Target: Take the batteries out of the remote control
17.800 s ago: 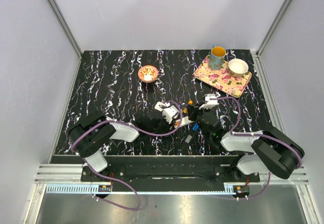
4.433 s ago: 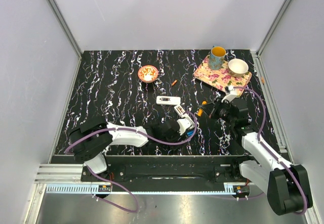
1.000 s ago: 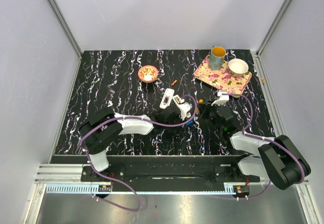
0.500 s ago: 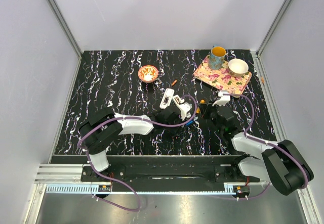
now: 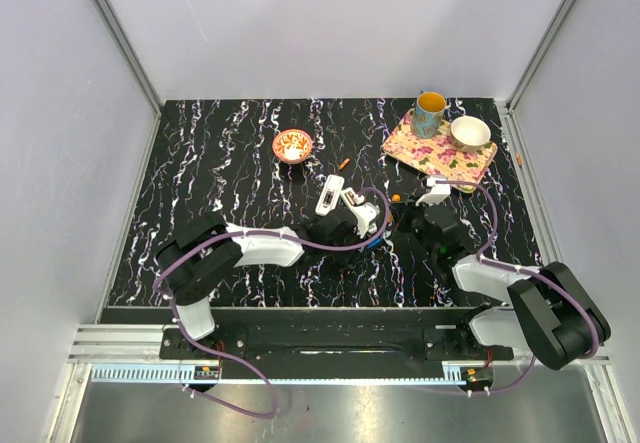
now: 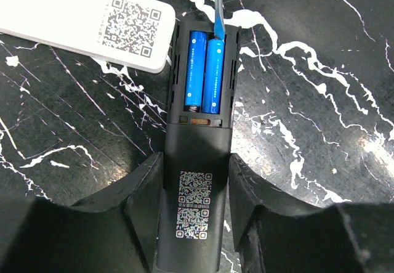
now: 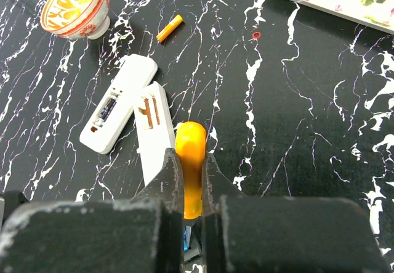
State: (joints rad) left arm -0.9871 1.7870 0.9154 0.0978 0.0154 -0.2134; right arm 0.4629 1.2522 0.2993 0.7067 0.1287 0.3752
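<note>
Looking via left wrist alone reveals batteries [image 6: 213, 76] inside black remote [image 6: 196, 187].

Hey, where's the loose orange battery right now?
In the right wrist view, the orange battery lies on the table just right of the patterned bowl, beyond the open white remotes.

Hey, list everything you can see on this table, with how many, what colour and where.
black remote: one, black, back open, in left claw
blue batteries: two, blue, in its compartment
patterned bowl: one, orange, far middle
orange battery: one, orange, loose near that bowl
white remotes: two, white, opened, centre, side by side
pry tool: one, orange handle, in right claw
tray: one, floral, far right, carrying mug, white bowl
claws: two, black, both gripping
</note>
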